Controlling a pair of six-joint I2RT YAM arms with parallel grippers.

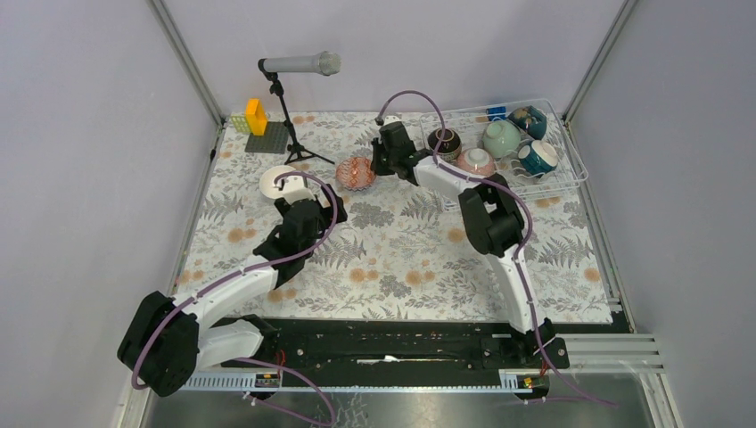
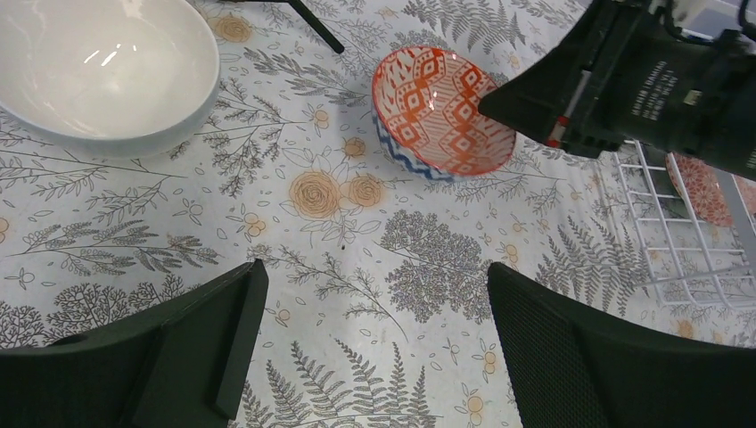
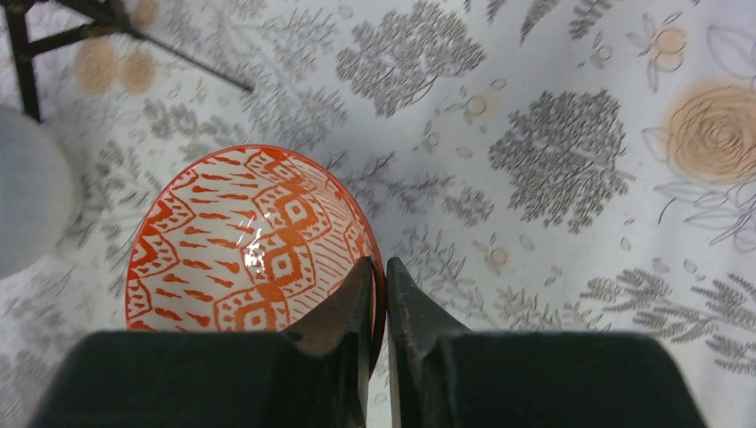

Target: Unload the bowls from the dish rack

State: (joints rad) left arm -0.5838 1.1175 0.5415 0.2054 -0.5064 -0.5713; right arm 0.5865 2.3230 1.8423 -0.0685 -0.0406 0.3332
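An orange-and-white patterned bowl [image 1: 357, 172] sits tilted on the floral cloth, left of the dish rack [image 1: 571, 169]. My right gripper [image 1: 379, 165] is shut on its right rim; in the right wrist view the fingers [image 3: 379, 267] pinch the bowl's edge [image 3: 241, 241]. A white bowl [image 1: 278, 181] stands on the cloth to the left. My left gripper [image 1: 299, 203] is open and empty just in front of it, with the white bowl [image 2: 107, 71] and orange bowl [image 2: 441, 111] ahead. The rack holds dark brown [image 1: 444, 143], pink [image 1: 477, 161], mint green [image 1: 501, 138], teal [image 1: 538, 158] and blue patterned [image 1: 528, 120] bowls.
A microphone [image 1: 299, 64] on a black tripod stand [image 1: 290, 134] stands at the back left. Yellow and green blocks on a dark baseplate [image 1: 266, 138] lie beside it. Metal frame posts line both sides. The rack's corner [image 2: 677, 259] shows in the left wrist view.
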